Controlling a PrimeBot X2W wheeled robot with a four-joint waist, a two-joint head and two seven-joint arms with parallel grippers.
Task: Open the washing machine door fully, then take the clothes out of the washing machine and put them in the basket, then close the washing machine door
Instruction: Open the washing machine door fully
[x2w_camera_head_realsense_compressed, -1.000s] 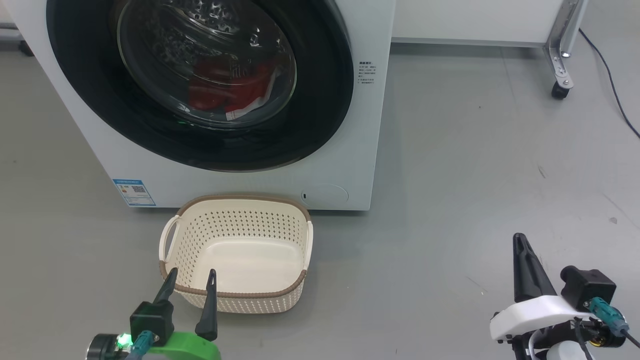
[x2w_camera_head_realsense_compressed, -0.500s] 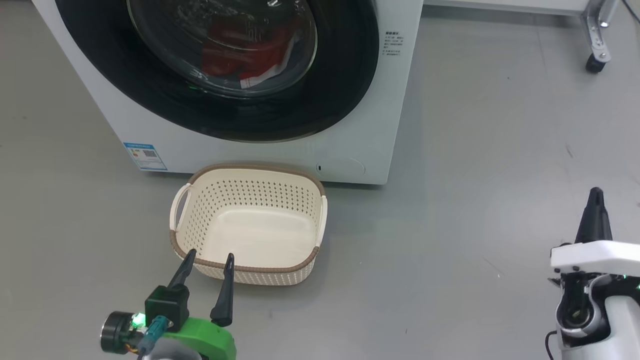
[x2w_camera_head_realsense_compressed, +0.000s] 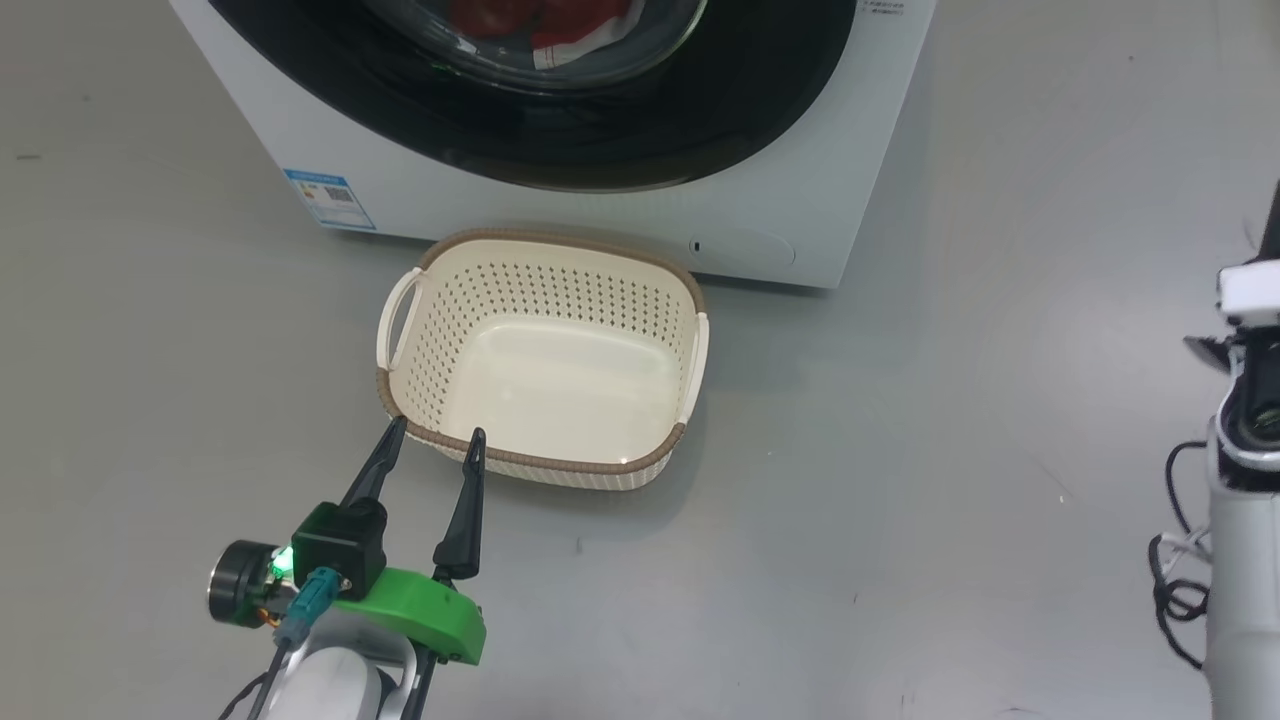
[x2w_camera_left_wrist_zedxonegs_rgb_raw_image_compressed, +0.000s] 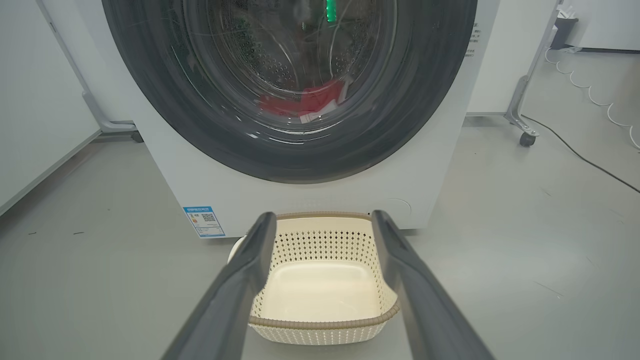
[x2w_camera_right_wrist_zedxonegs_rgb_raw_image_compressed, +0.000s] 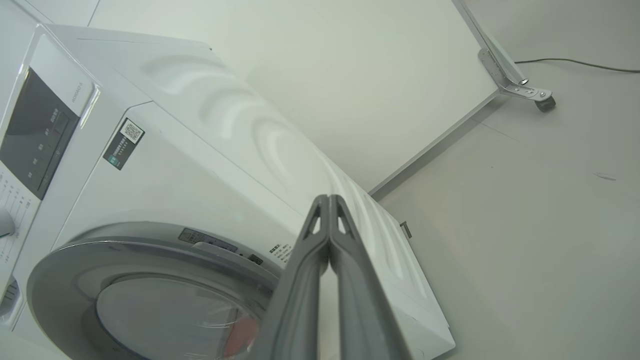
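Since the head camera tipped down: the washing machine (x2w_camera_head_realsense_compressed: 620, 215) and the basket (x2w_camera_head_realsense_compressed: 556, 237) sit higher in the head view. That is the camera's shift, not theirs.
Head view, left side: the left gripper (x2w_camera_head_realsense_compressed: 439, 427) keeps its jaws released and empty, with the tips just short of the basket's near rim.
Head view, right side: the right arm (x2w_camera_head_realsense_compressed: 1235, 440) has climbed the frame's edge further than the tilt alone explains.
Head view, door: the washing machine door (x2w_camera_head_realsense_compressed: 640, 150) is shut, beyond the basket from the left jaws. The clothes (x2w_camera_head_realsense_compressed: 500, 15) lie behind its glass.
Meaning: this is probably a reach for the door. Opening has not begun, and the basket is empty.
Left wrist view: between the spread jaws the basket lies straight ahead. This view adds more of the door and the clothes low in the drum.
Right wrist view: the right gripper (x2w_camera_right_wrist_zedxonegs_rgb_raw_image_compressed: 328, 199) has its jaws clenched on nothing, tips aimed at the washer's front corner. This view adds the control panel (x2w_camera_right_wrist_zedxonegs_rgb_raw_image_compressed: 35, 130) and the side wall.
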